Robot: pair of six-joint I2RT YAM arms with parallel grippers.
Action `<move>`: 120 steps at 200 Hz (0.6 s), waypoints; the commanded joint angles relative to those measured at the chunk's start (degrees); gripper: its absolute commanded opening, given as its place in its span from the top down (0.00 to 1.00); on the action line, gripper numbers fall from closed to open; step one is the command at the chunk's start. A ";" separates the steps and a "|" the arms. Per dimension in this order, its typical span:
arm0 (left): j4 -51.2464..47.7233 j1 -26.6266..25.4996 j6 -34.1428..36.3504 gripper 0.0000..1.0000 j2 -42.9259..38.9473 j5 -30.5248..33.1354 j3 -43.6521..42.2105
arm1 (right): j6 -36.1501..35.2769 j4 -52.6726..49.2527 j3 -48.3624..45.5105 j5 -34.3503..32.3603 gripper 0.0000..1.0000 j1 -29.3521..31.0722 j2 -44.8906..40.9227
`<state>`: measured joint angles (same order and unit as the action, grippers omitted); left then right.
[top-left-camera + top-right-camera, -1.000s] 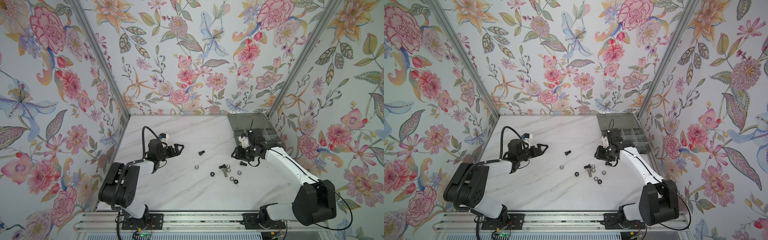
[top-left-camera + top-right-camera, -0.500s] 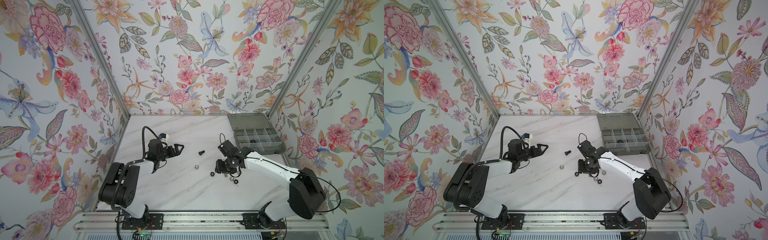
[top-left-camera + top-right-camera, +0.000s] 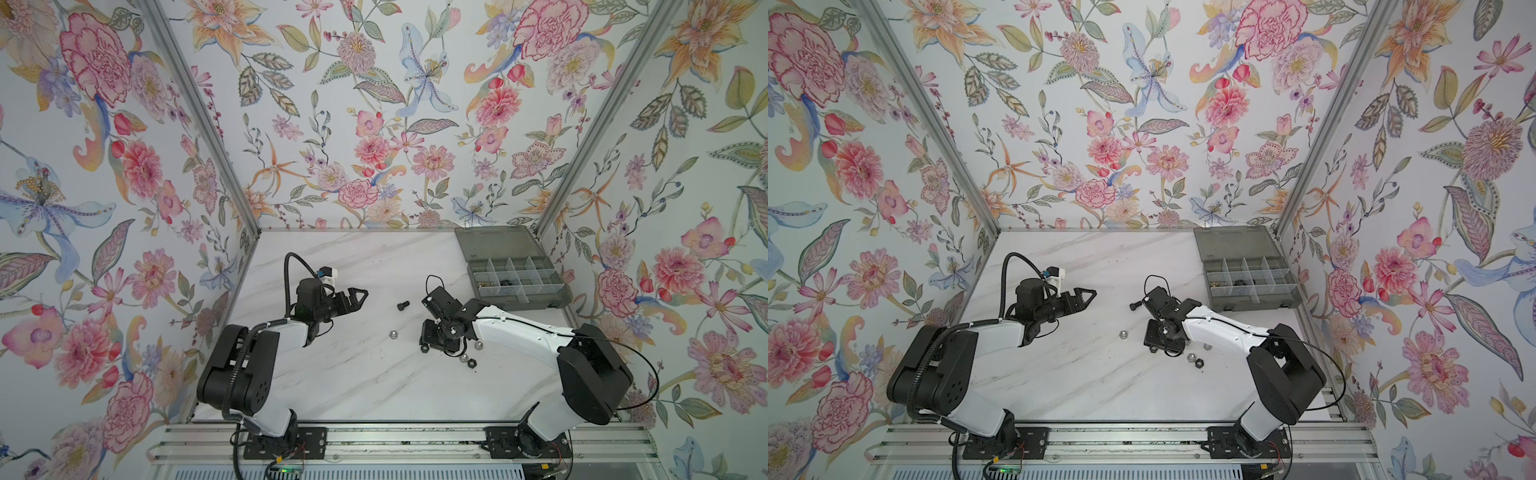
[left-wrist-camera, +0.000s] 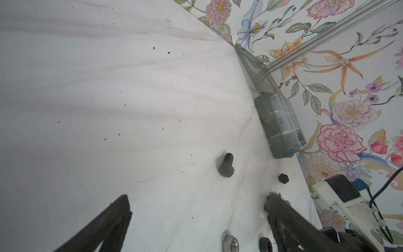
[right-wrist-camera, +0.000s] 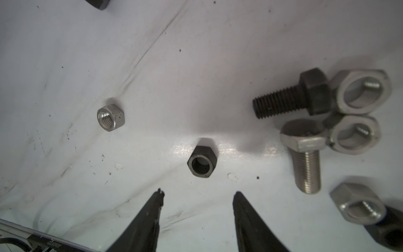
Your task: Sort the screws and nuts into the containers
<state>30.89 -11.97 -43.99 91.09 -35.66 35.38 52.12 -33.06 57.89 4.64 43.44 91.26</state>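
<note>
My right gripper (image 5: 198,193) (image 3: 428,344) hangs open, pointing down at the marble table, with nothing between its fingers. A black nut (image 5: 201,161) (image 3: 423,350) lies just beyond the fingertips. A silver nut (image 5: 110,117) (image 3: 392,333) sits further off. Beside them a black screw (image 5: 292,100), a silver screw (image 5: 305,161) and three silver nuts (image 5: 359,91) lie in a cluster. Another black screw (image 3: 402,305) (image 4: 226,168) lies alone ahead of my left gripper (image 3: 361,293) (image 4: 198,196), which is open and empty. The containers are cells of a grey organiser box (image 3: 515,278) (image 3: 1250,282) at the back right.
The box's lid (image 3: 494,243) lies open flat toward the back wall. A few small parts (image 3: 505,282) sit in the box's middle row of cells. Flowered walls (image 3: 374,124) close in the table on three sides. A metal rail (image 3: 395,440) runs along the front.
My right arm has swung from the organiser box to the loose parts mid-table, and its jaws have opened wider. The left arm has not moved.
</note>
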 commanded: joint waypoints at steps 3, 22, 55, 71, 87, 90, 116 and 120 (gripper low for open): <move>0.25 -0.43 0.26 0.01 0.20 -1.12 0.46 | 1.80 0.71 0.02 -0.70 0.45 0.11 2.13; 0.87 -0.49 -0.02 0.01 0.61 -1.34 0.33 | 1.89 0.65 0.29 -0.73 0.45 0.32 3.26; 1.13 -0.43 0.09 0.01 0.63 -1.25 -0.03 | 2.12 0.91 0.56 -1.39 0.45 0.29 4.57; 1.14 -0.51 0.12 0.01 0.78 -1.26 0.04 | 2.11 0.95 0.80 -1.48 0.46 0.41 5.14; 1.31 -0.43 0.11 0.01 1.01 -1.26 0.00 | 1.98 1.03 1.08 -1.36 0.46 0.45 5.72; 1.28 -0.48 0.09 0.00 1.02 -1.26 -0.04 | 1.98 0.99 1.09 -1.34 0.46 0.50 5.81; 1.61 -0.45 0.00 0.01 1.37 -1.46 0.01 | 1.85 0.99 1.59 -1.34 0.47 0.67 6.70; 1.68 -0.51 0.03 0.01 1.37 -1.43 0.02 | 1.81 0.98 1.66 -1.39 0.47 0.65 6.80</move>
<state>31.35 -11.97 -43.99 91.59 -35.83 35.38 53.41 -31.81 58.00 4.08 43.51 96.84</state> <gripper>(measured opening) 0.994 0.537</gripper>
